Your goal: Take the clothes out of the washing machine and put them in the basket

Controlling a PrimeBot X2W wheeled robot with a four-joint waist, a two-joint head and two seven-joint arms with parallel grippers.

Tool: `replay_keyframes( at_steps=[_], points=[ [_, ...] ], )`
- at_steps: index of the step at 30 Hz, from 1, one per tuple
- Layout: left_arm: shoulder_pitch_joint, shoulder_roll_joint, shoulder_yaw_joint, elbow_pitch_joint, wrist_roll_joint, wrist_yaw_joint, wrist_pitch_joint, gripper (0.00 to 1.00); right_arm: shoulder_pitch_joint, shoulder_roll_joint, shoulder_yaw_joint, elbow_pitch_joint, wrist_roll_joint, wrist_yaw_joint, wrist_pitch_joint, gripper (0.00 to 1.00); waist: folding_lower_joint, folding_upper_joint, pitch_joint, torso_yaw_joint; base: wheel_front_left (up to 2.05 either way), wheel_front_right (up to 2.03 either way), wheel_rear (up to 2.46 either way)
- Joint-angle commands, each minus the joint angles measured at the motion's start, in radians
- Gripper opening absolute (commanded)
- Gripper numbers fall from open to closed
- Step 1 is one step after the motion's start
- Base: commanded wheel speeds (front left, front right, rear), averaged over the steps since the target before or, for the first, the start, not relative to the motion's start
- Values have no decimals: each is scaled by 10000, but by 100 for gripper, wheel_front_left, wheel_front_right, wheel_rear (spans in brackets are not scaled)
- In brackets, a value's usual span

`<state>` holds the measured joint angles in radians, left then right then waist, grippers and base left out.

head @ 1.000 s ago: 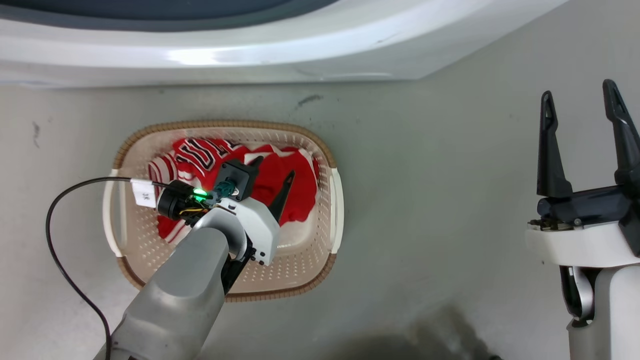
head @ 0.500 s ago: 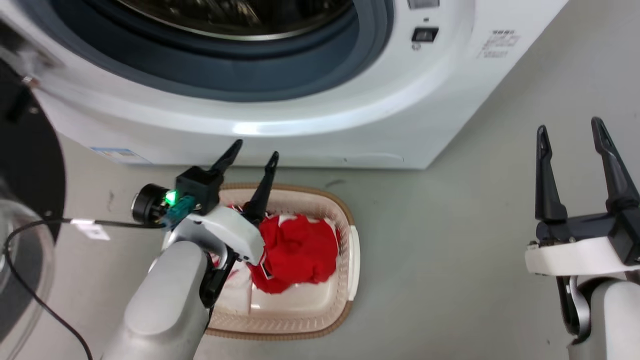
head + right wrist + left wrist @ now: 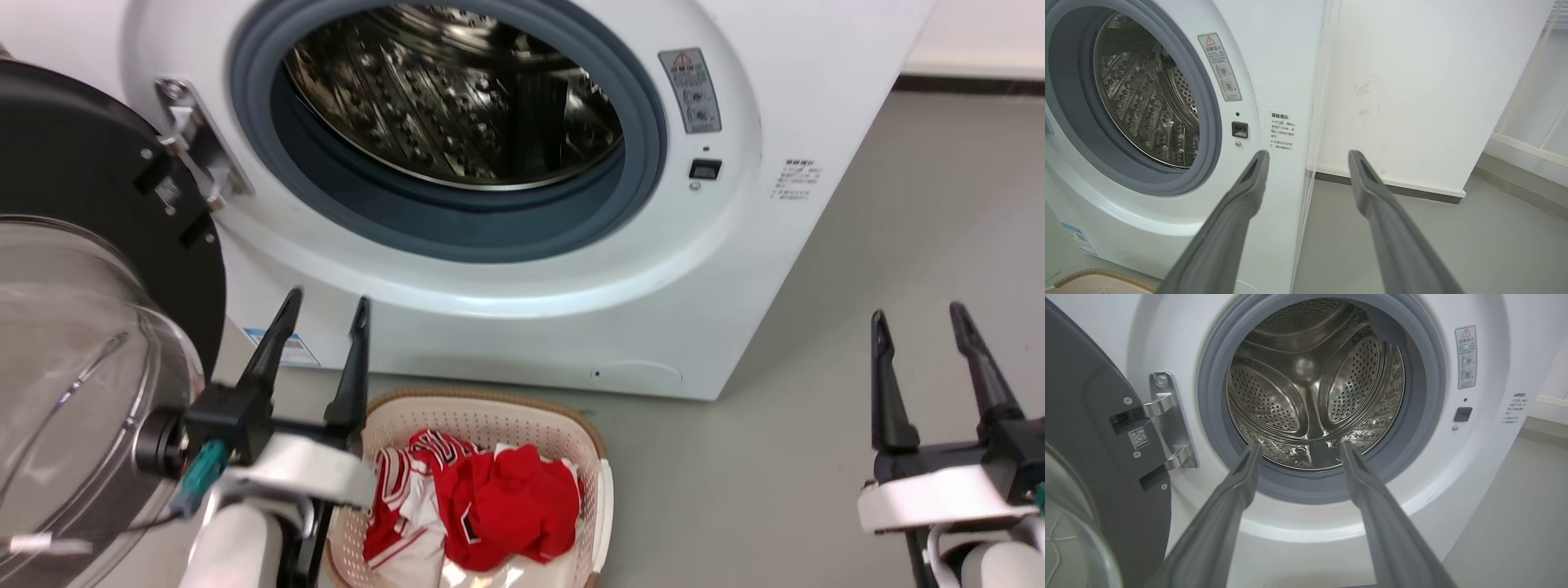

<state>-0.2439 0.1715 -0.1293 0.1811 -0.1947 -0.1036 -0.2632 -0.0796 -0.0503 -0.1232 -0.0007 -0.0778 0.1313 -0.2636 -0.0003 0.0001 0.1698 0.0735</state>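
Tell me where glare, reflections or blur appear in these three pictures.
Head view: a bright glare band lies on the washing machine below the opening, and the glass door carries pale reflections. Left wrist view: the steel drum shines with highlights, while the left gripper's fingers look soft. Right wrist view: the right gripper's fingers are soft too; the wall is evenly lit.

Laundry corner of a plain room: white front-load washing machine w/ door open, basket of clothes on bare grey floor, white wall & dark skirting.
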Motion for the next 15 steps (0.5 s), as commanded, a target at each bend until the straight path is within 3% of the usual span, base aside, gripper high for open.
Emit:
replay_keyframes(
  at_steps=[1, 8, 15],
  points=[
    [524, -167, 247, -334, 117, 93, -23, 100, 268, 0, 43, 53, 89, -11, -16, 100, 3, -1, -528, 110, 0, 0, 0],
    [2151, -759, 1041, -1216, 574, 296, -23, 100, 1154, -1, 273, 133, 365, -11, -16, 100, 3, -1, -1234, -48, 0, 0, 0],
    [3088, -1040, 1181, -1481, 1160, 486, -23, 100, 1804, -1, 277, 186, 578, -11, -18, 100, 3, -1, -1677, -176, 0, 0, 0]
  ],
)
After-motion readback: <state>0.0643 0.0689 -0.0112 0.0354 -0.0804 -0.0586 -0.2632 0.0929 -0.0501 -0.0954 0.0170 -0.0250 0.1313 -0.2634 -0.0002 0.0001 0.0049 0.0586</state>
